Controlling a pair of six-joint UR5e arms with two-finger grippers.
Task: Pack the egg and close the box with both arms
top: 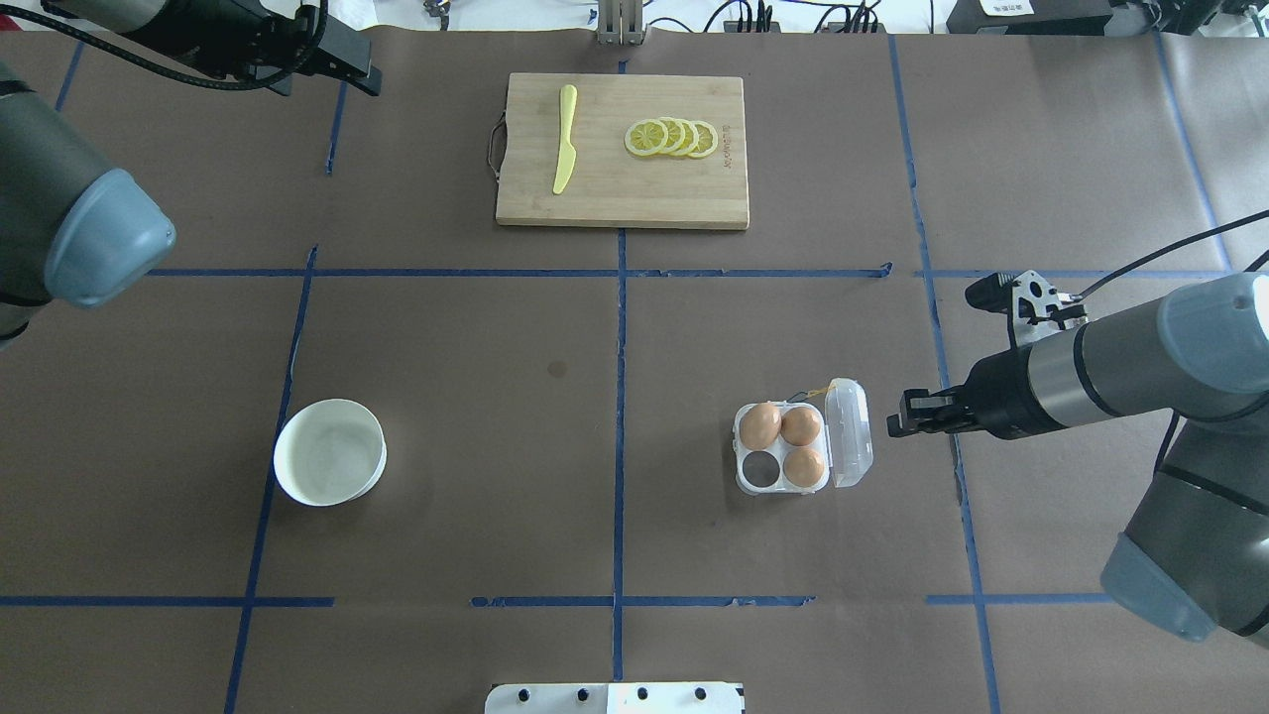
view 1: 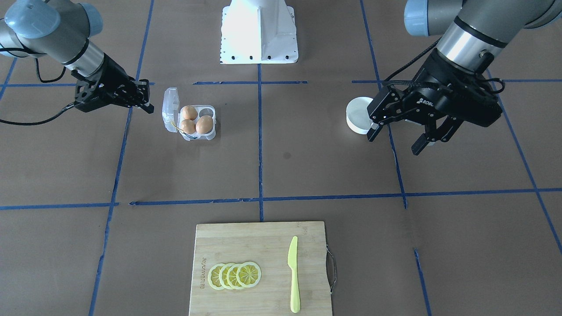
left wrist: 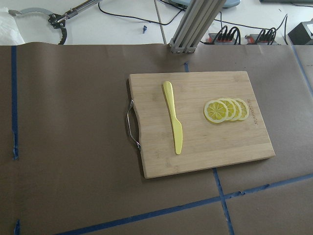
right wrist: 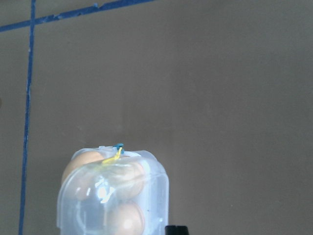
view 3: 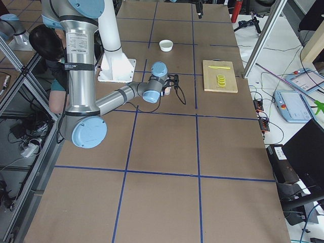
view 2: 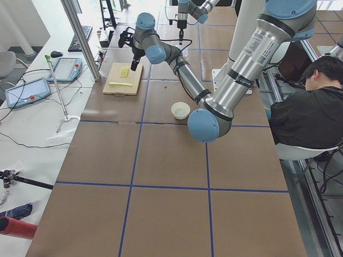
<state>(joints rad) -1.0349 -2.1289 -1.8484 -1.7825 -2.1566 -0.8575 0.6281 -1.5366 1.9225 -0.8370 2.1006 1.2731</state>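
The clear four-cup box [top: 783, 446] lies open on the table, its lid [top: 851, 431] standing up on the side toward my right gripper. Three brown-orange eggs [top: 800, 425] sit in its cups; one cup [top: 760, 468] is empty. A thin yellow string [right wrist: 115, 155] hangs at the lid's top. My right gripper [top: 897, 421] looks shut and empty, just beside the lid without touching it. In the right wrist view the lid [right wrist: 115, 196] fills the lower left, with the eggs behind it. My left gripper [view 1: 395, 141] is open and empty, held high over the table, far from the box.
A round white bowl [top: 330, 452] stands on my left half of the table. A wooden cutting board [top: 623, 198] at the far edge holds lemon slices [top: 672, 138] and a yellow knife [top: 565, 139]. A person [view 2: 308, 107] sits beside the table.
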